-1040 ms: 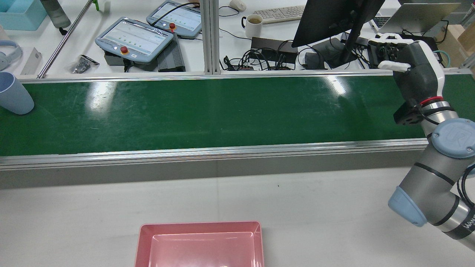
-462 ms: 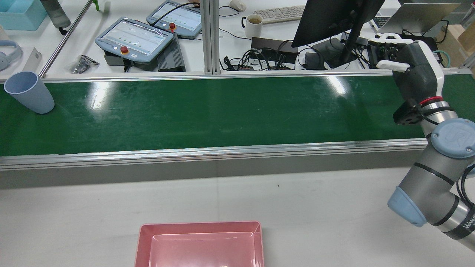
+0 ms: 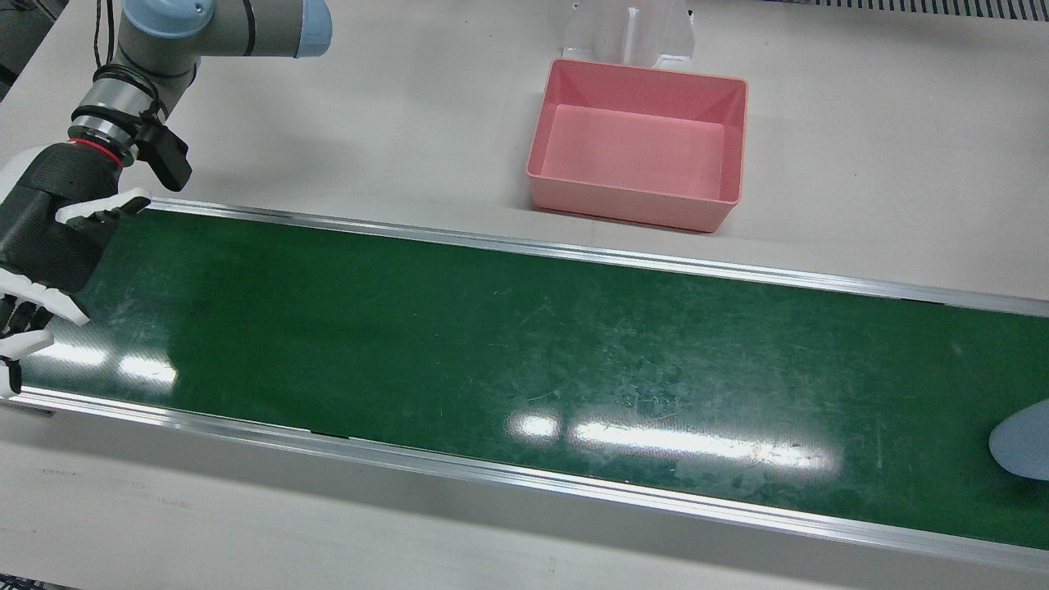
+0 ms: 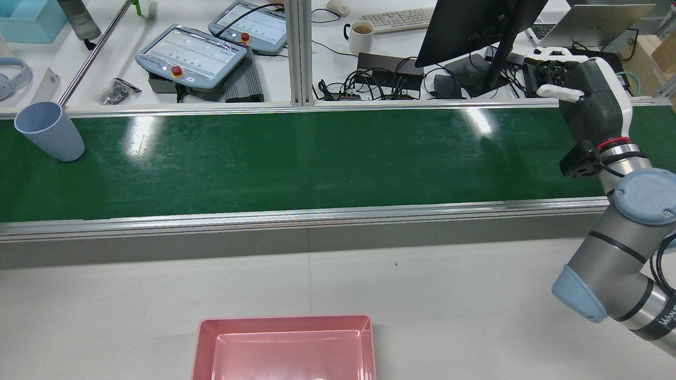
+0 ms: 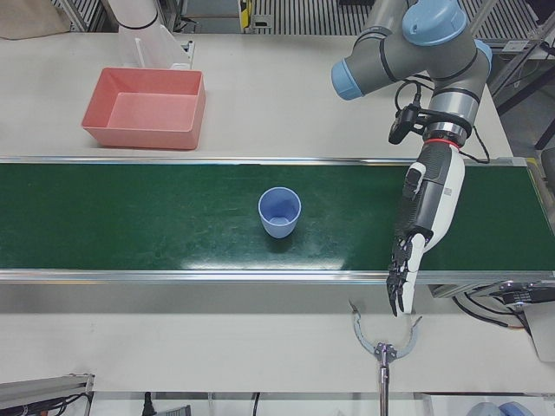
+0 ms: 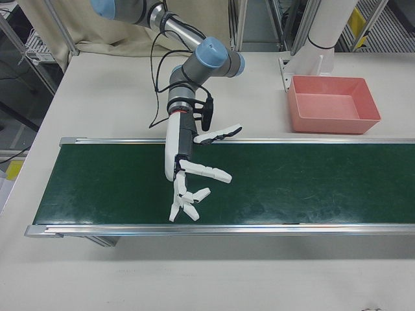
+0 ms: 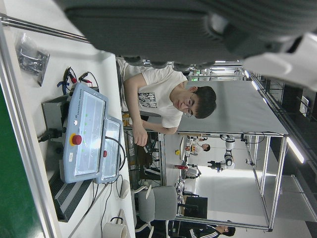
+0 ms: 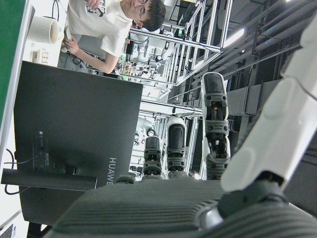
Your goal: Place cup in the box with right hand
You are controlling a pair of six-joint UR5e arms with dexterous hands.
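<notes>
A light blue cup (image 4: 50,132) stands upright on the green belt (image 4: 317,158) at its far left in the rear view. It is mid-belt in the left-front view (image 5: 279,212) and only its edge shows in the front view (image 3: 1020,438). My right hand (image 4: 581,89) is open and empty, raised over the belt's far right end, a long way from the cup; it also shows in the front view (image 3: 41,246) and the right-front view (image 6: 191,175). My left hand (image 5: 425,217) is open and empty over the belt, beside the cup. The pink box (image 4: 285,348) is empty on the white table.
Metal rails (image 4: 317,216) edge the belt on both sides. Beyond the belt a desk holds a monitor (image 4: 475,26), teach pendants (image 4: 193,53), cables and a mug (image 4: 362,34). A small metal stand (image 5: 381,347) sits on the operators' side near my left hand.
The cup has travelled right along the belt in the rear view, from the left edge into full view. My right hand has barely moved.
</notes>
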